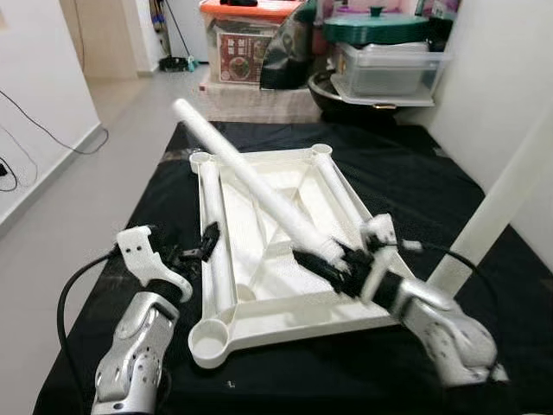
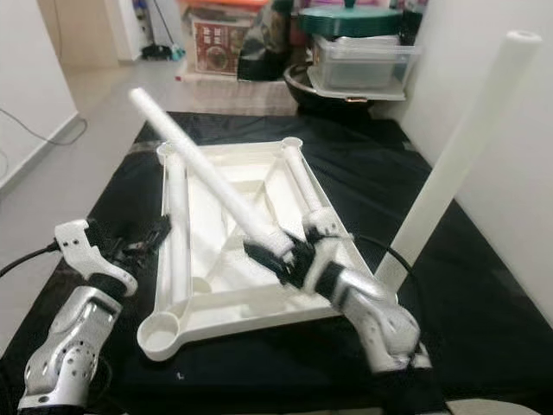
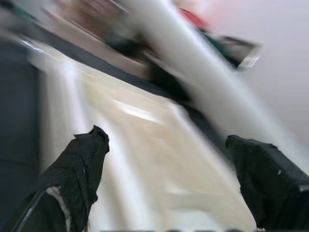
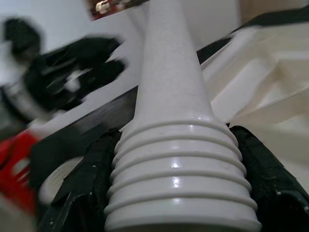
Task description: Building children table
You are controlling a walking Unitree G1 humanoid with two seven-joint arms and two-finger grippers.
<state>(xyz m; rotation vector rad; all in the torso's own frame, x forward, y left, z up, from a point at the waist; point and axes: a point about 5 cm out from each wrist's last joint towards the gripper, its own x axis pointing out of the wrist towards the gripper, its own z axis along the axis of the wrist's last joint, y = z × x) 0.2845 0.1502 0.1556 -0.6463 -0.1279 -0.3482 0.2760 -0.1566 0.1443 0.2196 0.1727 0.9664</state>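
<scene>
One white tabletop (image 1: 259,285) lies upside down on the black mat (image 1: 415,190). Four white legs counted: two lying in the tabletop, one standing upright at the tabletop's right corner (image 2: 458,164), one (image 1: 251,177) held tilted above it. The right gripper (image 1: 333,262) is clamped around this leg's threaded end. The left gripper (image 1: 192,249) is low beside the tabletop's left edge, fingers spread, holding nothing; its wrist view is blurred. Storage boxes (image 1: 246,43) crowd the far end.
</scene>
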